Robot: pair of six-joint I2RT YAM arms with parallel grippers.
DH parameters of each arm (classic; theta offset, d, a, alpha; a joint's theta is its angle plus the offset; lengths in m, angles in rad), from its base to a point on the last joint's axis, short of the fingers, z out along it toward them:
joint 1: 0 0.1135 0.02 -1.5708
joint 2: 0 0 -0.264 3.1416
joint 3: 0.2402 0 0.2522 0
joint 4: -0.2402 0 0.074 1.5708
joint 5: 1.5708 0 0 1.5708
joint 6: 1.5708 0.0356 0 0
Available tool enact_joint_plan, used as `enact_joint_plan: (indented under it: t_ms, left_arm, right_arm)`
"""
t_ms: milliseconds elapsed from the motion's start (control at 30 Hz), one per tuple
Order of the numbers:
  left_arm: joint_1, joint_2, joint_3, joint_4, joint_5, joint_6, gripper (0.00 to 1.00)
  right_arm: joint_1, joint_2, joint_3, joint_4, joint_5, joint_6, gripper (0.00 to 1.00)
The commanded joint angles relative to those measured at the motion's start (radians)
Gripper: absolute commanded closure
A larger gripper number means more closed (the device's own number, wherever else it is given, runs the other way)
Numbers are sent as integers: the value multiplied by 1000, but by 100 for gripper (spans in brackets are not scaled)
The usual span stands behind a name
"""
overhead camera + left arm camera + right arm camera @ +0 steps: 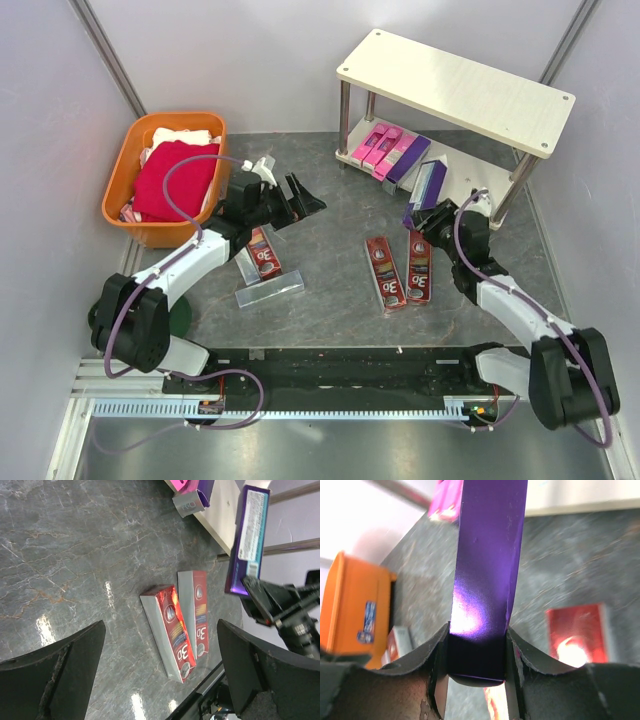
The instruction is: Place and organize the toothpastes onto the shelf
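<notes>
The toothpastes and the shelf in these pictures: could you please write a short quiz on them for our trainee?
1. True or false: the left gripper holds a carton.
2. What colour is the held carton in the right gripper? A pink, B purple, C dark red.
3. Fill in: the pink cartons on the shelf lie on its ____ board.
Key: 1 false; 2 B; 3 lower.

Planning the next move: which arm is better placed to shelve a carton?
Right. The right gripper is shut on a purple carton beside the shelf; the left gripper is open, empty, farther away.
</notes>
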Motion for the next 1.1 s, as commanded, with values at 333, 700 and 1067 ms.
enact_joint_plan:
  t_ms: [333,700,1067]
  left_arm:
    - [-3,-5,-23,30,59,37,1]
    - [-3,2,-34,38,66,37,1]
    - [-2,-3,-49,37,68,36,1]
  right_arm:
    - [-160,379,206,335,-134,110,81]
    - [-161,593,327,380,-111,155,81]
    - [-161,667,372,385,-82,149,74]
